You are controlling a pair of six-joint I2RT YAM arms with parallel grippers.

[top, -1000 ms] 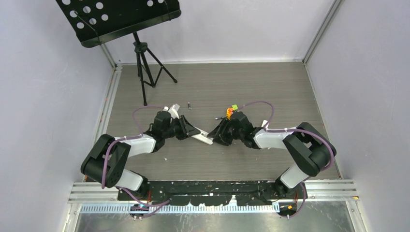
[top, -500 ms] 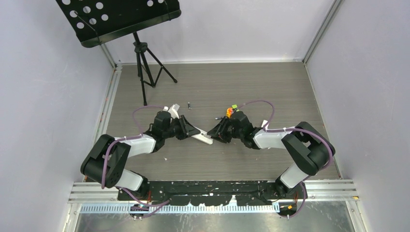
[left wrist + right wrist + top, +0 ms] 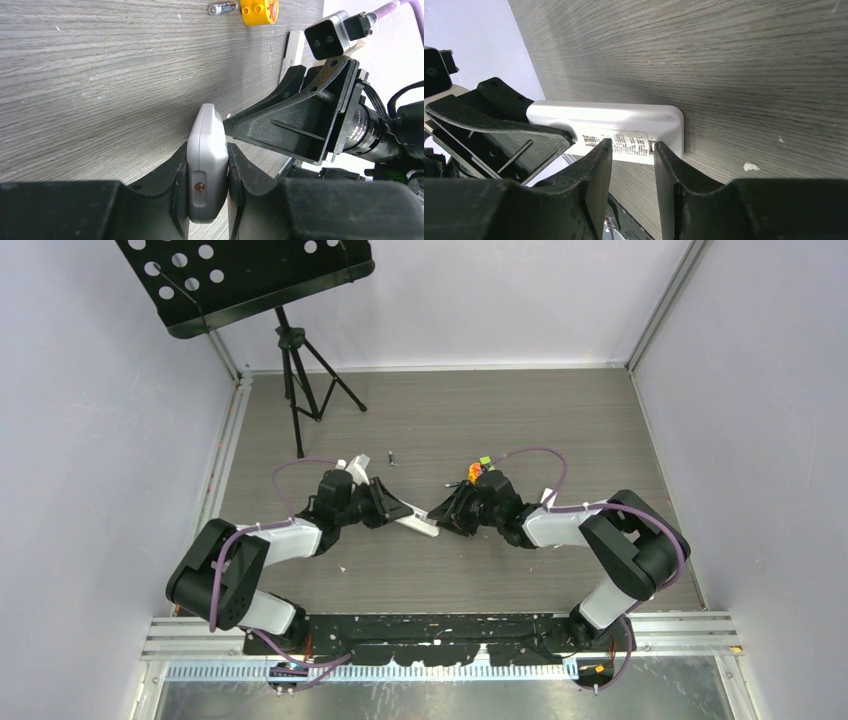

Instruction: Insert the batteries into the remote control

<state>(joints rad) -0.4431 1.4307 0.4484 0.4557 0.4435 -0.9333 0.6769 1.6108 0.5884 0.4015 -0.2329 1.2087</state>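
Left wrist: pale grey remote (image 3: 207,165), rounded, edge-on.

Grey plank floor (image 3: 520,410) (pale lilac walls (image 3: 500,300))

**Right Arm Displaced Toward the Remote Control**

Over the last second the right arm (image 3: 560,523) has shifted slightly to the left. Its elbel and forearm both sit a little nearer the table centre. The right gripper (image 3: 441,516) has closed in on the free end of the remote control (image 3: 422,527), and its fingertips now stand against that end. The purple cable (image 3: 530,452) looped above the wrist has moved left with it.
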